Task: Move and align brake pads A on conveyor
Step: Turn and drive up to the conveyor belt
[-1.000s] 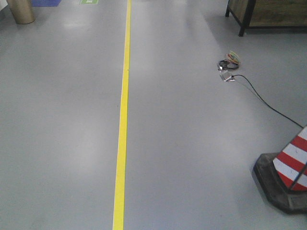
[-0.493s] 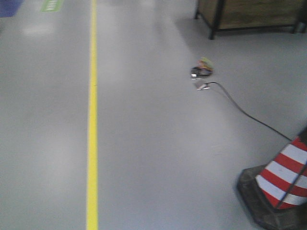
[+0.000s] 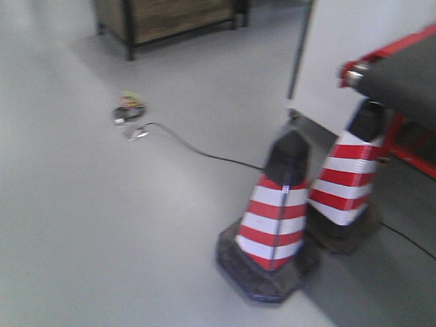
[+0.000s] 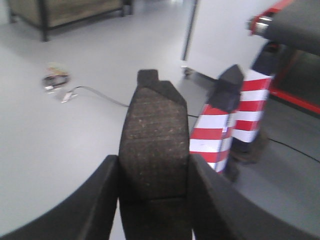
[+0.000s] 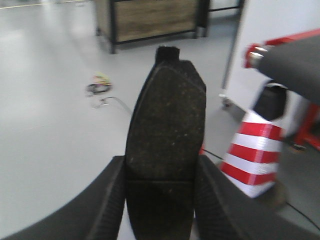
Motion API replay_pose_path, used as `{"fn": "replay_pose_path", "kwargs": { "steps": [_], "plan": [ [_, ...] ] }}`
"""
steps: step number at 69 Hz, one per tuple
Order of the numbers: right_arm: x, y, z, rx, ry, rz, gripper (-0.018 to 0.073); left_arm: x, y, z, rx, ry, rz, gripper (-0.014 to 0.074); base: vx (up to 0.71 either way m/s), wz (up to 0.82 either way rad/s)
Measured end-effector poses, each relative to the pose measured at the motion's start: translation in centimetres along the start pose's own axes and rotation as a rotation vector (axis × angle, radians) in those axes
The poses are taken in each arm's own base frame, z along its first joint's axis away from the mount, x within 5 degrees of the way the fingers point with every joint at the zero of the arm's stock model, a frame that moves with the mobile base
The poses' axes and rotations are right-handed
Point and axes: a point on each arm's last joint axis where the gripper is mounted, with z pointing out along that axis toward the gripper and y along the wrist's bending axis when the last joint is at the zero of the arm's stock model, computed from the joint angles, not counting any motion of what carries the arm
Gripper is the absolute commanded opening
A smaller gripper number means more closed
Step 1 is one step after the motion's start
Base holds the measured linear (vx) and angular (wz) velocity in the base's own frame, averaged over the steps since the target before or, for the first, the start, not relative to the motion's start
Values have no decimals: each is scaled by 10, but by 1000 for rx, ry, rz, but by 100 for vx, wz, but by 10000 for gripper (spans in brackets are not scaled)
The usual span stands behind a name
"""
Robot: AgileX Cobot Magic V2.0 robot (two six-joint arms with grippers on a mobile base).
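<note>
Right now each of my two claws is clamped on one brake pad. My left claw (image 4: 154, 200) grips a brake pad (image 4: 155, 145) standing upright, its rough grey-brown face toward the wrist camera, a faint groove crossing it low down and a dark backing tab sticking up at twelve o'clock. The two black fingers (image 4: 100, 200) press against the pad's long edges at nine and three o'clock.

My right claw (image 5: 161, 200) holds a second brake pad (image 5: 166, 122) the same way: upright, speckled dark face toward the camera, tab at the top, a finger touching each side.

Both pads are in the air above the grey floor (image 3: 102, 225), well apart from the conveyor (image 3: 405, 78). In the front view the belt's dark end with its red edge strip sits at two o'clock, raised above the floor, with a silver roller end (image 3: 351, 76) at its corner.

Two red and white striped traffic cones stand on the floor below that belt end. The nearer cone (image 3: 276, 218) is at five o'clock of the front view; the farther cone (image 3: 347, 187) is just beside it, under the belt. A black cable (image 3: 197, 151) runs across the floor from a small coil of wires (image 3: 129, 109) at ten o'clock toward the cones. A wooden crate on a black frame (image 3: 170, 15) stands at twelve o'clock. The front view is blurred.
</note>
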Motion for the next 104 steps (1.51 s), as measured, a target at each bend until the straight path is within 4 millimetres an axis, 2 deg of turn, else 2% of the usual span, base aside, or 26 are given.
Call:
{"fn": "replay_pose_path", "kwargs": {
  "steps": [66,104],
  "plan": [
    [0,0,0,0,0,0,-2,0,0,0,1,0,-1,-6,16,-81],
    [0,0,0,0,0,0,-2,0,0,0,3,1,-3,-6,11,-34]
  ]
}}
